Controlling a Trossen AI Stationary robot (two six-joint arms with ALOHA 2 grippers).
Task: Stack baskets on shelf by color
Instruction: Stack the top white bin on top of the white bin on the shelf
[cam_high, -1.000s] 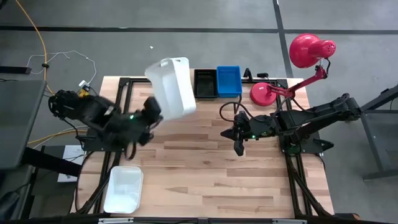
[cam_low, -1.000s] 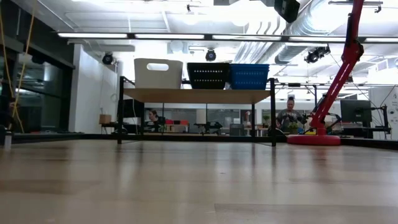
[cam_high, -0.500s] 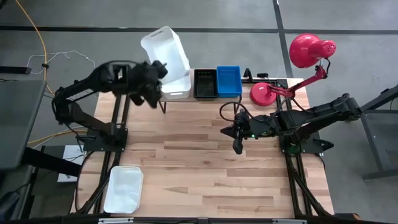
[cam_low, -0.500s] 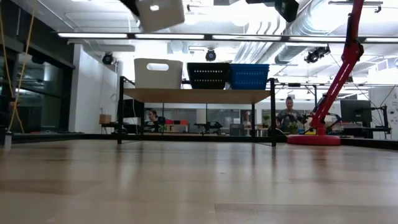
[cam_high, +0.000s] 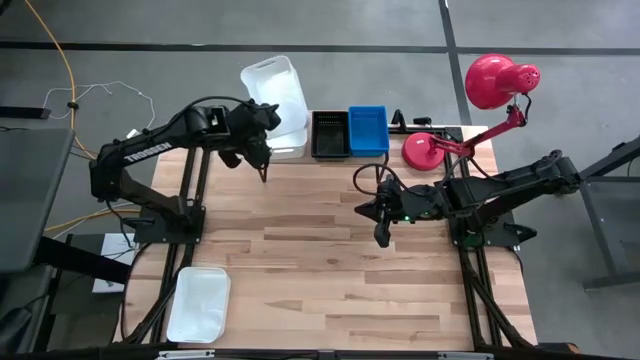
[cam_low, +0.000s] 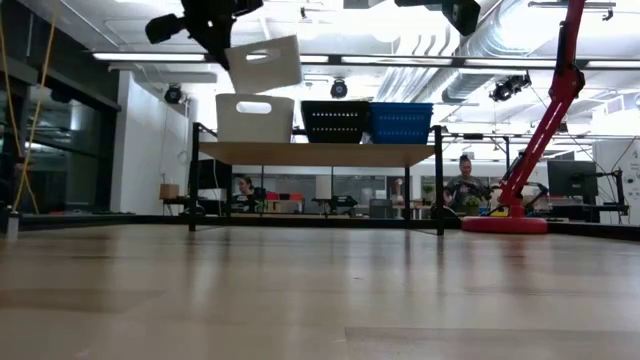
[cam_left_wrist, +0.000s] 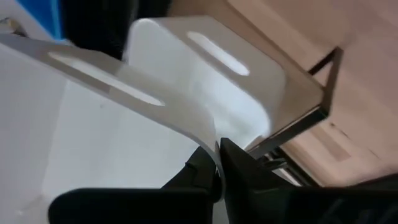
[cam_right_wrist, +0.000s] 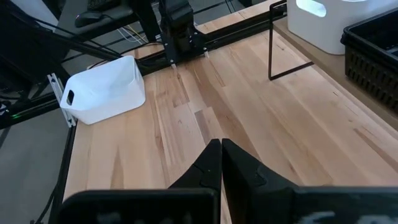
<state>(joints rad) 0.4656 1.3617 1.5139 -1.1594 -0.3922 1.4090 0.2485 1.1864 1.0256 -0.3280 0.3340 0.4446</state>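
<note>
White plastic basket (cam_high: 275, 92), light and stiff; my left jaws (cam_left_wrist: 217, 163) pinch its thin rim above the shelf's (cam_low: 315, 153) left end. Right jaws (cam_right_wrist: 221, 155) pressed together, idle.

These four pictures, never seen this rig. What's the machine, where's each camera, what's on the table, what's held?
It is a robot with two dark arms at a wooden table. One camera looks straight down, one sits at table height, and one rides on each wrist.

At the far edge stands a low shelf carrying a white basket, a black basket and a blue basket. A red lamp stands beside it. Another white basket, the spare one, lies at the table's near left corner.

The left end effector is shut on the rim of a tilted white basket, the held one, raised above the shelf's white one. The right end effector is shut, empty, hovering over mid-table.
</note>
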